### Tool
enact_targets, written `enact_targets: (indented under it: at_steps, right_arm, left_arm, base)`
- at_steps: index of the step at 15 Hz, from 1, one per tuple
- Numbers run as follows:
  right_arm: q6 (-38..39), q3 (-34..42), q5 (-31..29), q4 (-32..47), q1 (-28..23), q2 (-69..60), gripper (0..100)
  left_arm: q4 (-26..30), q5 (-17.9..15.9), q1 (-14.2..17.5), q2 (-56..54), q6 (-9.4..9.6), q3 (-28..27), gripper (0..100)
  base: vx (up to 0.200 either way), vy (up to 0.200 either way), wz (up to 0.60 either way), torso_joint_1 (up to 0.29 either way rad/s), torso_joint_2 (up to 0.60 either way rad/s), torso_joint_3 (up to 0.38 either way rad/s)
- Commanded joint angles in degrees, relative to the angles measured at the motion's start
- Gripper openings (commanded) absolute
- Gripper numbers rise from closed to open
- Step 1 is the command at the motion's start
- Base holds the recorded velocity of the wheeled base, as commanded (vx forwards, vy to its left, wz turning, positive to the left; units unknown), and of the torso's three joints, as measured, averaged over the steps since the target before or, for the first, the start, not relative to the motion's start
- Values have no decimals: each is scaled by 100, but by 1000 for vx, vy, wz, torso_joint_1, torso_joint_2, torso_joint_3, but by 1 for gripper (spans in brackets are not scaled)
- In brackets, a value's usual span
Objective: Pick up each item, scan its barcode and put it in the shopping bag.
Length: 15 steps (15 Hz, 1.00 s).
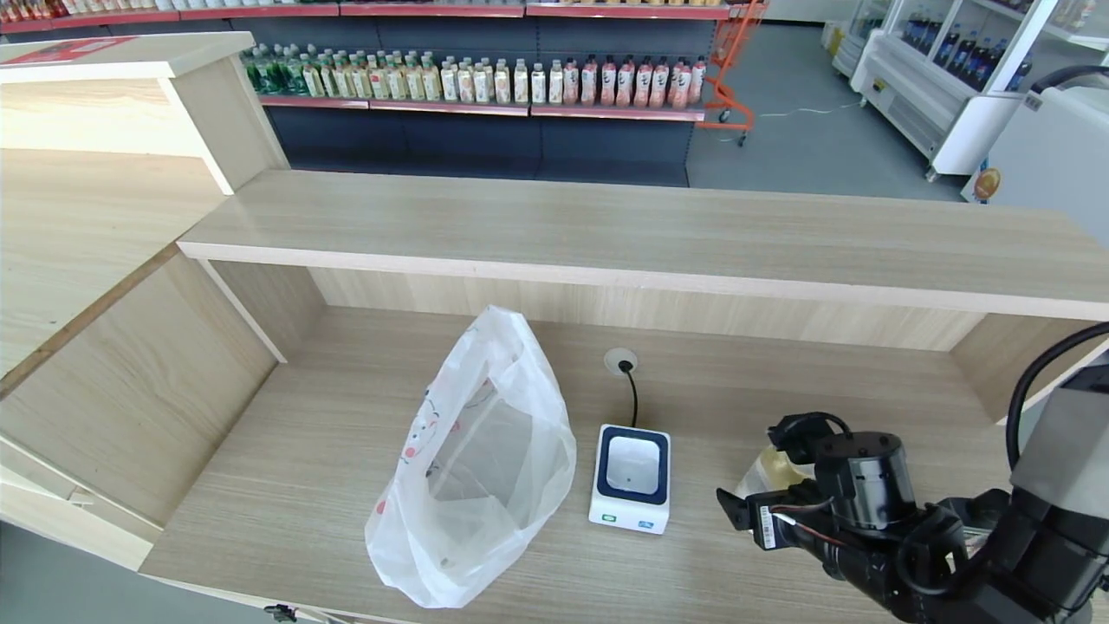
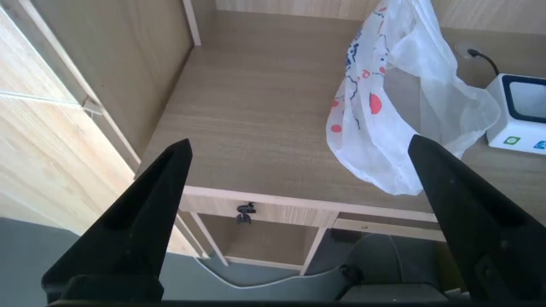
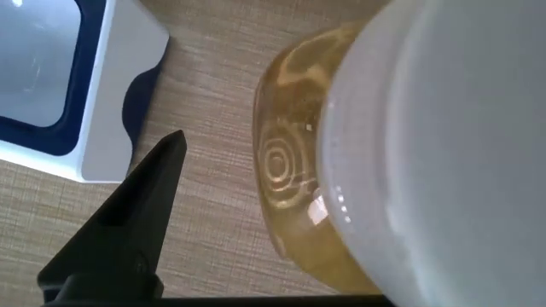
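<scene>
A bottle (image 1: 767, 472) of yellowish liquid with a white label rests on the wooden counter (image 1: 303, 468) at the right, just right of the scanner. My right gripper (image 1: 761, 470) is open around it. In the right wrist view the bottle (image 3: 299, 188) looms close, and one black finger (image 3: 145, 213) stands clear of it with bare counter between; the other finger is hidden behind the bottle. The white and blue barcode scanner (image 1: 632, 477) sits mid-counter, its corner (image 3: 60, 85) near that finger. A white plastic shopping bag (image 1: 476, 468) stands open left of the scanner. My left gripper (image 2: 300, 145) hangs open and empty off the counter's front edge.
A raised wooden ledge (image 1: 641, 234) runs along the back of the counter, with side walls left and right. The scanner's cable runs to a grommet (image 1: 620, 360) behind it. Bare counter lies left of the bag (image 2: 401, 111).
</scene>
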Motion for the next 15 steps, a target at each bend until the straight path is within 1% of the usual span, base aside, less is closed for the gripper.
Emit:
enact_targets:
  at_steps: [1, 3, 4, 11, 12, 15]
  right_arm:
    - [-178, -42, 3, -296, -2, 314, 100]
    - [-503, -42, -50, -604, -2, 393, 100]
    - [-539, -78, -59, -639, -2, 419, 100]
    - [-512, -306, 65, -858, -2, 437, 100]
    - [-530, -350, 108, -858, -2, 419, 0]
    - [-539, -332, 117, -841, -2, 419, 0]
  left_arm:
    - [-1, 1, 0, -2, -4, 1, 100]
    - [-1, 1, 0, -2, 4, 1, 100]
    - [-1, 1, 0, -2, 4, 1, 100]
    - [-1, 1, 0, -2, -4, 1, 100]
    - [-1, 1, 0, -2, -4, 1, 100]
    - [-1, 1, 0, -2, -4, 1, 100]
  base:
    - [0, 0, 0, 0, 0, 0]
    - [0, 0, 0, 0, 0, 0]
    - [0, 0, 0, 0, 0, 0]
    - [0, 0, 0, 0, 0, 0]
    - [0, 0, 0, 0, 0, 0]
    - [0, 0, 0, 0, 0, 0]
